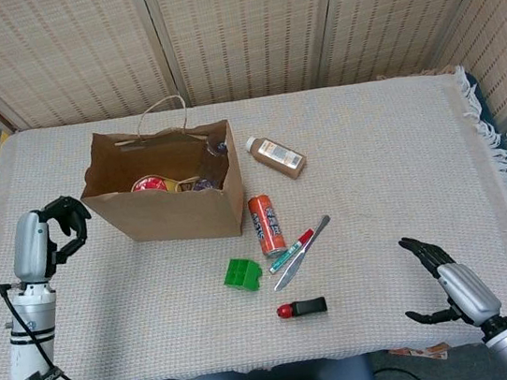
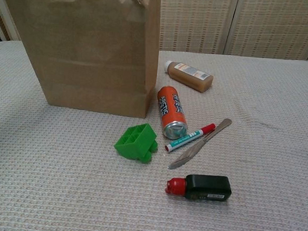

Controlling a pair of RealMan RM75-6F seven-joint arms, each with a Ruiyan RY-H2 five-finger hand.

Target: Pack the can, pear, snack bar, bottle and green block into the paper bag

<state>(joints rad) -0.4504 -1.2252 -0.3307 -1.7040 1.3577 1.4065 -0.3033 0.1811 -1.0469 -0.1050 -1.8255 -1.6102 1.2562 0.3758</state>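
The brown paper bag (image 1: 170, 211) (image 2: 89, 53) stands open at the back left. Inside it I see a clear bottle (image 1: 214, 155) leaning at the right wall and a red-rimmed item (image 1: 148, 184). An orange can (image 1: 265, 225) (image 2: 171, 114) lies just right of the bag. The green block (image 1: 243, 274) (image 2: 137, 142) sits in front of the can. A brown bottle (image 1: 275, 157) (image 2: 189, 75) lies behind the can. My left hand (image 1: 50, 237) hovers left of the bag, empty, fingers loosely curved. My right hand (image 1: 444, 284) hovers open at the front right edge.
A red-capped marker (image 1: 292, 251) (image 2: 190, 137) and a table knife (image 1: 304, 250) (image 2: 200, 142) lie right of the green block. In front of them lies a black item with a red cap (image 1: 301, 309) (image 2: 202, 187). A woven cloth (image 1: 394, 180) covers the table.
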